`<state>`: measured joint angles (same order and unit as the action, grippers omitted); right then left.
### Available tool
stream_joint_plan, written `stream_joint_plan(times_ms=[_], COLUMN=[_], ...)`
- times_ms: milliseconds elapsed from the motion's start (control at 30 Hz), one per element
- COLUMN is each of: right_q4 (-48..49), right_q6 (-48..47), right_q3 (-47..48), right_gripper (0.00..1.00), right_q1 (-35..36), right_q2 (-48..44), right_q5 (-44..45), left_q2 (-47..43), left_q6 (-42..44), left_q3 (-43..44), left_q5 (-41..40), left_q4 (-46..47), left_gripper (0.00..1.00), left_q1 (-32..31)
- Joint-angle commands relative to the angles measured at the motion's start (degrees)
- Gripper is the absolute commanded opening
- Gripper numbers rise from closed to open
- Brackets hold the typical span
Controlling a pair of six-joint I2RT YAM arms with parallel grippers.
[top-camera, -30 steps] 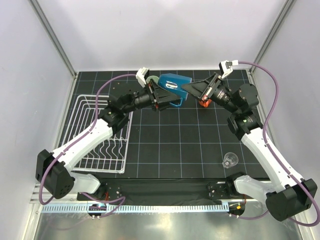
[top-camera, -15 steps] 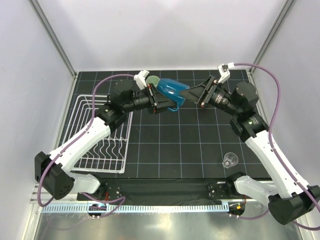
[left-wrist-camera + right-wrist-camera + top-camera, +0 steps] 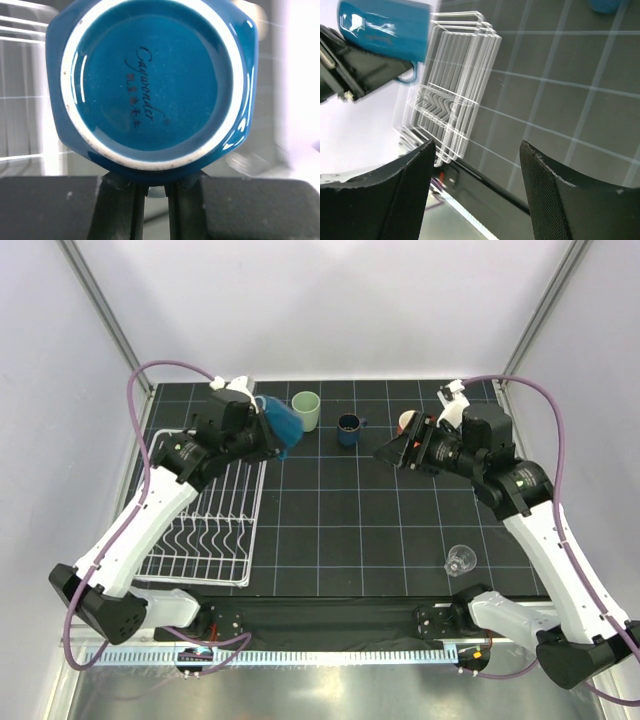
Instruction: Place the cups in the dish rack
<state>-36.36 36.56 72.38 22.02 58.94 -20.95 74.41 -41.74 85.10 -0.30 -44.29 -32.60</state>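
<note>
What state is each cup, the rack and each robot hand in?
Large blue ceramic mug: held aloft.
Left hand: shut on that mug.
Right hand: open, empty.
Pale green handleless tumbler: upright on table.
Small dark blue mug: upright on table.
Orange mug: on table, partly hidden.
Small clear glass: on table.
White wire dish rack: no cups seen inside.

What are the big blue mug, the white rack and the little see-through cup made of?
The blue mug looks like glazed ceramic: glossy highlights, a pale unglazed foot ring, a printed mark underneath. The dish rack seems white-coated metal wire, going by its thin bent rods. The clear cup is transparent: glass or clear plastic, I can't tell which.
</note>
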Motion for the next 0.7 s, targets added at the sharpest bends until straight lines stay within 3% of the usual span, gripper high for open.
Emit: stream_joint_plan(times_ms=[0, 233, 400, 667], right_q4=[-10.47, -20.41, -24.20, -27.53], right_q6=[-6.58, -11.24, -13.87, -15.20], right_q3=[7.32, 11.90, 14.54, 15.25], right_gripper=[0.69, 0.69, 0.69, 0.69], right_q1=[0.13, 0.13, 0.04, 0.04], right_q2=[-0.40, -1.10, -1.46, -2.51], right_q5=[5.29, 9.95, 12.60, 16.54], left_q2=[-2.25, -2.52, 0.46, 11.88], left_q6=[7.11, 8.25, 10.36, 7.38], left_q3=[-2.99, -11.88, -16.71, -18.48], left_q5=[-19.80, -28.87, -30.47, -37.40], left_q4=[-3.01, 3.06, 10.97, 17.40], left_gripper=[0.00, 0.00, 0.00, 0.00], left_q1=[3.41, 13.43, 21.15, 23.55])
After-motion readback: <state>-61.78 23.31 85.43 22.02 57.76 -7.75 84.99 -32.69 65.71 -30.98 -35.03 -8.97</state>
